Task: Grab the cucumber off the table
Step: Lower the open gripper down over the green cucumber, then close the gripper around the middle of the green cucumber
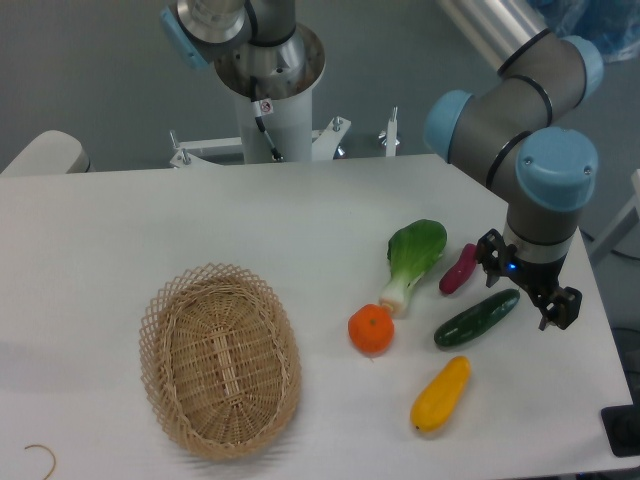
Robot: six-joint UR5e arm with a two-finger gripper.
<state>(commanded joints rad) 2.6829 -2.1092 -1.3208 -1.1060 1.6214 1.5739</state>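
The dark green glossy cucumber (475, 320) lies diagonally on the white table (200, 220), right of centre. My gripper (527, 281) hangs over the cucumber's upper right end. Its two black fingers (563, 305) stand apart, one on each side of that end, so it looks open. The cucumber rests on the table. The fingers do not touch it.
A small purple eggplant (459, 269) lies just left of the gripper. A bok choy (413, 256), an orange fruit (370, 329) and a yellow vegetable (441, 394) lie around the cucumber. A wicker basket (220, 358) sits at front left. The table's right edge is close behind the gripper.
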